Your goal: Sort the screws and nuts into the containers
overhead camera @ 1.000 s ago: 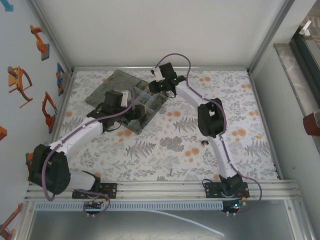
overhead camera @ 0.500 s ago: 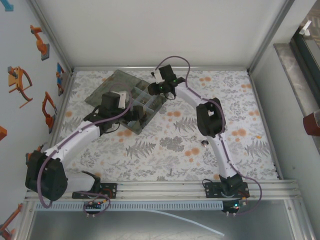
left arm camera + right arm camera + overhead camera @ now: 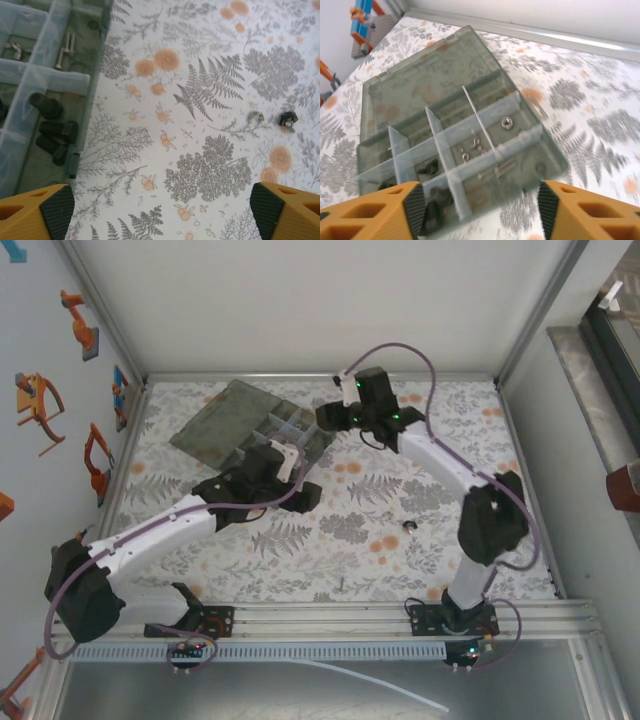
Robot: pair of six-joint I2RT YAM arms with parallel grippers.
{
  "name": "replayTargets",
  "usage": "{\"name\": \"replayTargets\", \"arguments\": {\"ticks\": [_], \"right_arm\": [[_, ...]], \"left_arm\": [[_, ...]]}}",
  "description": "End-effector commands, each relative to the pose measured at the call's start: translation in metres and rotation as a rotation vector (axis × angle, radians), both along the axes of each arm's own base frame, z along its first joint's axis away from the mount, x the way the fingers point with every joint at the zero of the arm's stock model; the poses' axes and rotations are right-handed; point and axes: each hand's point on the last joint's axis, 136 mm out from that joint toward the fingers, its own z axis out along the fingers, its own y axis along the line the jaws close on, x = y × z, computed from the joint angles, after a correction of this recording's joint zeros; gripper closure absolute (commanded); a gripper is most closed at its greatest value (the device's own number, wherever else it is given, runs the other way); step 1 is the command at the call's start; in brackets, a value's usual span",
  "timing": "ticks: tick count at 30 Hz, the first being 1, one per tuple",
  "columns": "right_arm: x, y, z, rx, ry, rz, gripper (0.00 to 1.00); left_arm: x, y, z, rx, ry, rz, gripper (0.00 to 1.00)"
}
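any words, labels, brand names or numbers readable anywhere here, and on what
No readable text here.
organiser box: no label on the lid or dividers.
table cover: fern and flower print, no words.
left tool and right tool: plain yellow fingers with black pads, no markings.
circuit boards on the near rail: too small to tell whether anything is printed on them.

— What colours is the table [image 3: 350,530] showing?
— Grey ferns and orange dots are running all over its white top.
— And the box [image 3: 435,65]?
— It is looking grey and see-through, holding black screws [image 3: 47,106].
— The fingers [image 3: 25,217]?
— They are shining yellow, wearing black pads [image 3: 57,212].
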Motion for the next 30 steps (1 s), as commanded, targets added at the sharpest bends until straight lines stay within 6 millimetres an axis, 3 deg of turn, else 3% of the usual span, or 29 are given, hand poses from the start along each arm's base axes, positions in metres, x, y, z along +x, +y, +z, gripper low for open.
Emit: {"name": "replayTargets", "arguments": {"ticks": [1, 4, 6, 10, 14, 22, 30], "right_arm": [[-0.039, -0.049, -0.052, -0.075, 0.145, -0.128, 0.32], [-0.098, -0.09, -0.095, -0.143, 0.279, -0.185, 0.28], [-0.132, -0.11, -0.114, -0.159, 0.345, -0.211, 0.26], [-0.184, -0.128, -0.128, -0.111, 0.421, -0.221, 0.22], [-0.217, -0.143, -0.139, -0.099, 0.467, -0.238, 0.2], [-0.252, -0.144, -0.149, 0.01, 0.539, -0.235, 0.12], [-0.26, -0.143, -0.153, 0.027, 0.54, -0.232, 0.12]], "left_arm": [[-0.019, -0.002, -0.034, 0.143, 0.1, 0.044, 0.11], [-0.046, -0.025, -0.059, 0.187, 0.216, 0.039, 0.19], [-0.065, -0.039, -0.071, 0.211, 0.275, 0.031, 0.22], [-0.102, -0.064, -0.091, 0.249, 0.408, 0.008, 0.31], [-0.129, -0.078, -0.107, 0.311, 0.473, 0.037, 0.36], [-0.157, -0.089, -0.13, 0.359, 0.512, 0.149, 0.43], [-0.177, -0.09, -0.153, 0.431, 0.545, 0.187, 0.5]]}}
